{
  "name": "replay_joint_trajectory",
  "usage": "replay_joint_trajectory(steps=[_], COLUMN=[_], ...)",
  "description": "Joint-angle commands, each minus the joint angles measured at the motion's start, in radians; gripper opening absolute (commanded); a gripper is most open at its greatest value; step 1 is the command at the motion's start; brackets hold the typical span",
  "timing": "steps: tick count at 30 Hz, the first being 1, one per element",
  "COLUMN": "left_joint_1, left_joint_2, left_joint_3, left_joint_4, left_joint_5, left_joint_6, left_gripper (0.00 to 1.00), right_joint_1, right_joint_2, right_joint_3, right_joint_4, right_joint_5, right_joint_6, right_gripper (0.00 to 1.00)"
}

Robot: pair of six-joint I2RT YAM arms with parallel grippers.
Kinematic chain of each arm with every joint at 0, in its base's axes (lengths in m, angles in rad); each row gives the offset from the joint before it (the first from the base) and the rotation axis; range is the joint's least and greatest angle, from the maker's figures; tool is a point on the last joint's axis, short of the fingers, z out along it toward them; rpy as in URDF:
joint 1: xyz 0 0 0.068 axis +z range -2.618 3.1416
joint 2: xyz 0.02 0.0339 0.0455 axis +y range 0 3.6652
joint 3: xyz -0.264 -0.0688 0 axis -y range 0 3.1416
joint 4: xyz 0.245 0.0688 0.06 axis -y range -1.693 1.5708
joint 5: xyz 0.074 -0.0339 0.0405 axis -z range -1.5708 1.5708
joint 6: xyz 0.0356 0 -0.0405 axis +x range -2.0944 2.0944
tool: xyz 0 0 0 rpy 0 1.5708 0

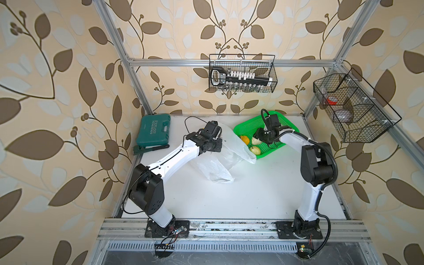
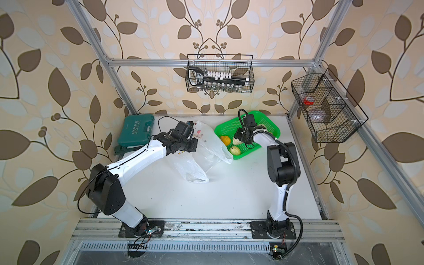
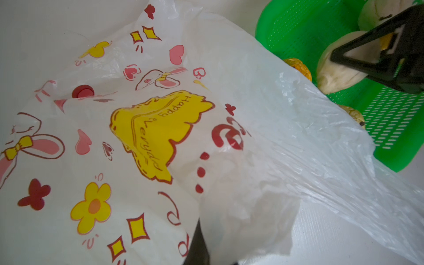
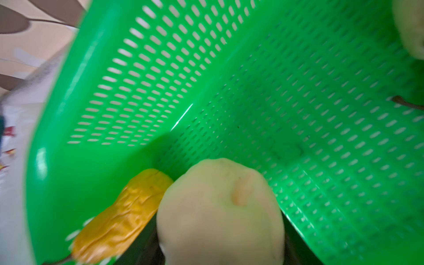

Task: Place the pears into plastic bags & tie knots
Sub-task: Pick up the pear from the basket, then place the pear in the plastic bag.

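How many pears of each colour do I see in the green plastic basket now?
Pale cream bumpy pears: 2
Orange-yellow wrinkled pears: 2
Pale yellow-green pear: 1
Total visible in the green perforated plastic basket: 5

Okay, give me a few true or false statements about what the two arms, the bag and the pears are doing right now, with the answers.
1. The cream pear sits between the right pincer's jaws. True.
2. The plastic bag's handles are tied in a knot. False: no knot shows; the left pincer holds the loose bag up.
3. An orange pear lies in the green basket. True.
4. The teal tool case stands inside the basket. False: it lies at the table's back left corner, apart from the basket.
5. The left pincer reaches into the basket. False: it is at the bag.
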Motion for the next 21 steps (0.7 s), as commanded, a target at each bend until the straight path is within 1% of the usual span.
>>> replay_joint_trajectory(steps=[1,4,6,8,10,12,14,16,18,21], left_joint_1=[0.008,0.009,0.010,0.009,0.011,0.011,0.011,0.011,0.011,0.010], left_joint_2=[-0.055,-0.059,-0.061,-0.061,-0.064,-0.073,-0.084,-0.092,-0.101,-0.118], left_joint_3=[-0.002,0.002,0.005,0.017,0.023,0.028,0.032,0.034,0.035,0.020], left_joint_4=[0.006,0.004,0.004,-0.005,-0.010,-0.015,-0.026,-0.027,-0.027,-0.015], left_joint_5=[0.031,0.041,0.051,0.063,0.077,0.088,0.102,0.125,0.159,0.206], left_joint_6=[-0.007,-0.004,-0.001,0.000,0.006,0.018,0.030,0.043,0.058,0.085], left_gripper=[0.00,0.00,0.00,0.00,0.00,0.00,0.00,0.00,0.00,0.00], right_joint_1=[0.001,0.028,0.070,0.157,0.261,0.349,0.422,0.464,0.481,0.483], right_joint_2=[-0.229,-0.435,-0.552,-0.666,-0.755,-0.810,-0.832,-0.811,-0.751,-0.627], right_joint_3=[-0.090,-0.235,-0.318,-0.406,-0.493,-0.567,-0.629,-0.668,-0.669,-0.626], right_joint_4=[0.048,0.091,0.099,0.100,0.119,0.149,0.205,0.271,0.314,0.359], right_joint_5=[-0.045,-0.113,-0.168,-0.184,-0.161,-0.151,-0.146,-0.146,-0.151,-0.139], right_joint_6=[-0.008,0.006,0.021,0.038,0.070,0.118,0.166,0.199,0.199,0.166], right_gripper=[0.48,0.48,0.48,0.48,0.48,0.48,0.48,0.48,0.48,0.47])
